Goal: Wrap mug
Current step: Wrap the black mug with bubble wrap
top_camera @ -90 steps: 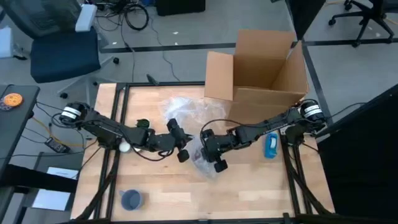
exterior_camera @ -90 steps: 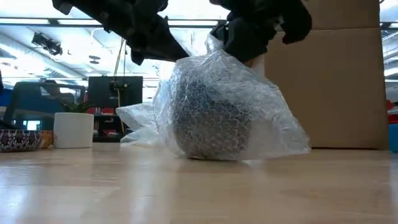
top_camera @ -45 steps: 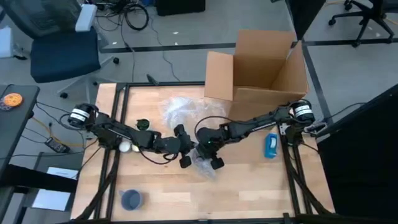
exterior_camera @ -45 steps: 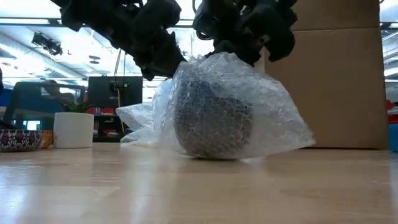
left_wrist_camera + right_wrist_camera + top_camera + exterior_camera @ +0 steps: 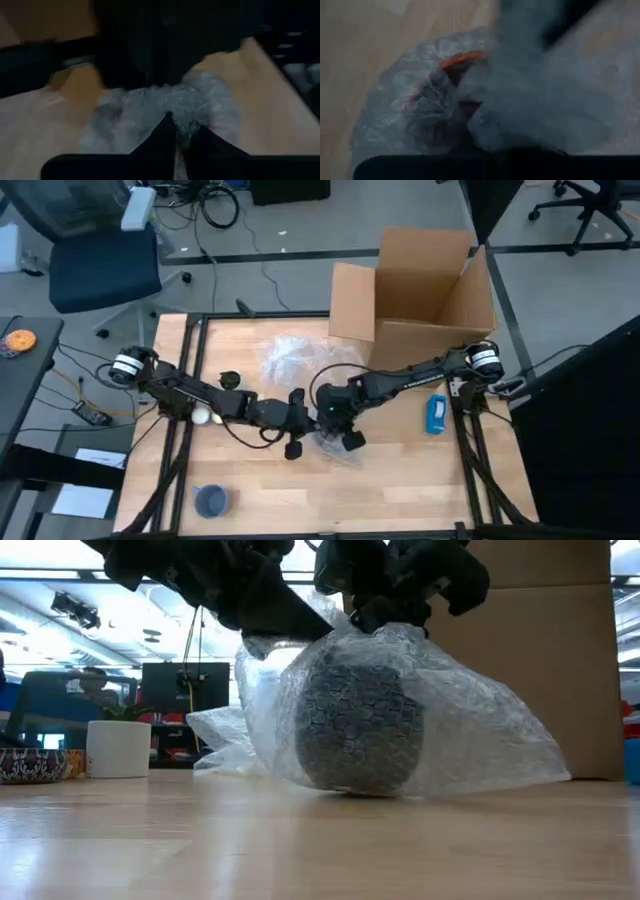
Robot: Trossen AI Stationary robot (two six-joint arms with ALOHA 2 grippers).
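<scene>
1. Right up front on the wooden table (image 5: 400,480), I see a small blue cup (image 5: 211,500).
2. Mid-table, I see the mug (image 5: 358,727) sitting under crinkly bubble wrap (image 5: 470,740), so its shape is fuzzy.
3. My left gripper (image 5: 297,425) and right gripper (image 5: 338,418) meet on top of the wrap; I cannot tell whether either one pinches it.
4. Both wrist views are dark and blurry.
5. Farther back lies more wrap, then an open cardboard box (image 5: 425,290).
</scene>
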